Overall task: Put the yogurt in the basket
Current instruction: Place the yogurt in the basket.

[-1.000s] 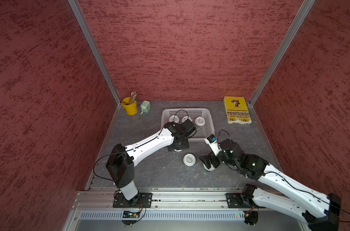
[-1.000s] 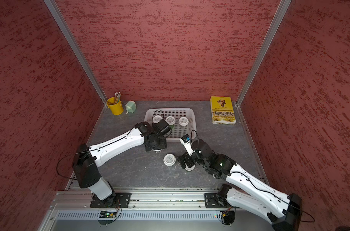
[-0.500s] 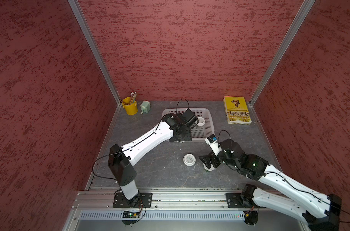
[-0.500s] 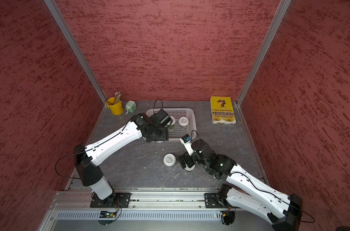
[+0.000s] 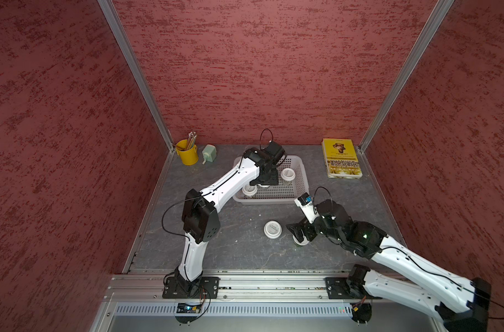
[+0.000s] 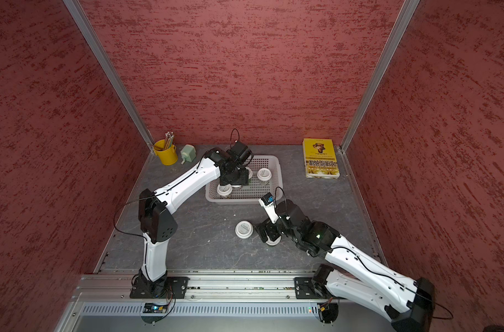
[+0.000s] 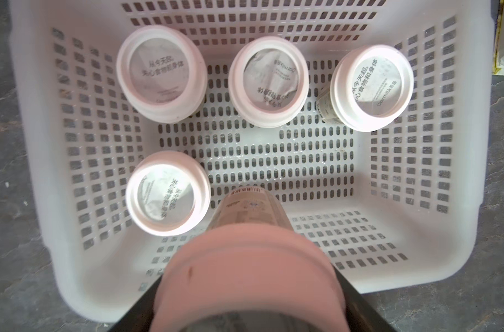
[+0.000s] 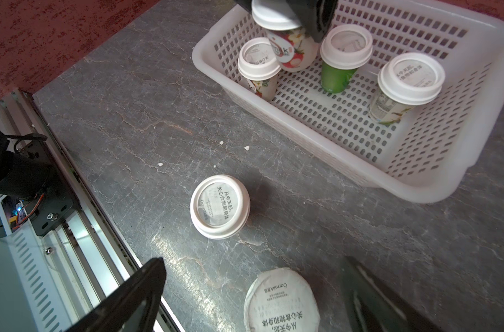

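Placing step. My left gripper (image 7: pixel 248 290) is clenched on the held cup (image 8: pixel 291 51), above the basket (image 8: pixel 345 161); four cups (image 7: pixel 262 82) stand inside. Next, I judge: lower onto bare floor, release. My right gripper (image 8: pixel 256 299) is spread wide astride the table cup (image 8: pixel 281 301) outside the basket, with the loose cup (image 8: pixel 219 206) nearby.

White yogurt lids (image 7: pixel 268 82) carry grey print; one cup (image 8: pixel 335 77) shows a green body. The basket (image 7: pixel 403 158) is white, perforated; the table (image 8: pixel 158 115) grey, veined.

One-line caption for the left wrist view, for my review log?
Left tool holds a yogurt cup over the basket, where four more cups stand upright.
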`<state>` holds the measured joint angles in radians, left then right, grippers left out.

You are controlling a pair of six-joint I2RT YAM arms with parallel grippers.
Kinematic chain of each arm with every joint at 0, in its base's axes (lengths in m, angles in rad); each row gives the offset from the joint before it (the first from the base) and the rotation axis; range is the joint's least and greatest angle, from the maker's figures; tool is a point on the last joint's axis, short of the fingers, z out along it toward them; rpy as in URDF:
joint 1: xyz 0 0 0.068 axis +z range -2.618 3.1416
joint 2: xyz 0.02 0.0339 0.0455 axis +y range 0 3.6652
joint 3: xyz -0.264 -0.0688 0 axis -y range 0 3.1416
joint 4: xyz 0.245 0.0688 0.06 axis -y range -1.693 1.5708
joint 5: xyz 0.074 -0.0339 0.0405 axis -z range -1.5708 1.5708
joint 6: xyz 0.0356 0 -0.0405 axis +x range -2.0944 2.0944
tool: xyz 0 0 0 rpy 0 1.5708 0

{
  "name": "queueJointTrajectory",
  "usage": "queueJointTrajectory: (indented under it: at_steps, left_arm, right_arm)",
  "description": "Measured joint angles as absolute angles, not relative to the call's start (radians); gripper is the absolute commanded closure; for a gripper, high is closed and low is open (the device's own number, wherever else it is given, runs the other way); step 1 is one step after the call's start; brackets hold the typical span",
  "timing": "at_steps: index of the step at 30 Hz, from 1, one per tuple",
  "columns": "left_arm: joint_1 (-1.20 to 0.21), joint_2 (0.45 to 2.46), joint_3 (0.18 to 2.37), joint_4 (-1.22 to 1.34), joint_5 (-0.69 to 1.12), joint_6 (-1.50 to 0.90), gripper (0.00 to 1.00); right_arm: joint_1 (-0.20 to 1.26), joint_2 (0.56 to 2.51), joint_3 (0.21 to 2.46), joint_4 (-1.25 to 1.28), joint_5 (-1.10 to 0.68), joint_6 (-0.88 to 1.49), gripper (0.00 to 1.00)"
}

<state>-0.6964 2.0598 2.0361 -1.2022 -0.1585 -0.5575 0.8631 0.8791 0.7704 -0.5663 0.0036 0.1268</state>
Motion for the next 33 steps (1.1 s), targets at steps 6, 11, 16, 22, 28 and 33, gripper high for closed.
queueJointTrajectory:
  at_steps: [6,11,16,22,28,33]
  left_arm:
    - [-0.696,2.172,2.116,-1.196,-0.136,-0.518,0.27]
    - [-0.695,2.230,2.162,-1.198,-0.135,-0.496,0.26]
    - [-0.690,2.247,2.170,-1.212,-0.139,-0.480,0.27]
    - [-0.683,2.277,2.159,-1.211,-0.141,-0.473,0.27]
    - [-0.682,2.279,2.107,-1.192,-0.134,-0.473,0.27]
    - [-0.682,2.279,2.090,-1.168,-0.131,-0.468,0.27]
  right_arm:
    - [0.863,0.886,0.770,-0.569,0.004,0.127,0.02]
    - [0.863,0.888,0.770,-0.569,0.004,0.127,0.02]
    - [0.863,0.889,0.770,-0.569,0.004,0.127,0.02]
    - [0.863,0.890,0.770,-0.569,0.005,0.127,0.02]
    - [0.863,0.890,0.770,-0.569,0.005,0.127,0.02]
    - [0.863,0.890,0.770,-0.569,0.005,0.127,0.02]
